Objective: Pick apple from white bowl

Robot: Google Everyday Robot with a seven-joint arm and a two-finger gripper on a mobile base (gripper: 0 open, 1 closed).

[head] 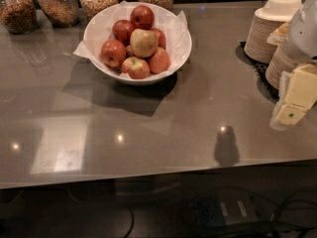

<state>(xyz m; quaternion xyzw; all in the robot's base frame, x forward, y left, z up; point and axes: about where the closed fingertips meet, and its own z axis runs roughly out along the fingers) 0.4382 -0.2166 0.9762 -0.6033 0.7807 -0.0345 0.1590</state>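
Apple (143,42), pale yellow-green with a red blush, topping the pile in the white bowl (141,78), well to the left of the gripper (295,102) and farther back. Gripper low over the counter at the right edge, fully open, with stacks of beige paper bowls (267,31) on a black mat (255,66) just behind it and a stretch of glossy grey countertop (163,133) between it and the bowl. Crowded around the apple, smaller red apples (113,52) on crumpled white paper (181,24); beyond the bowl, along the far edge, four glass jars (58,4) of grainy fill.
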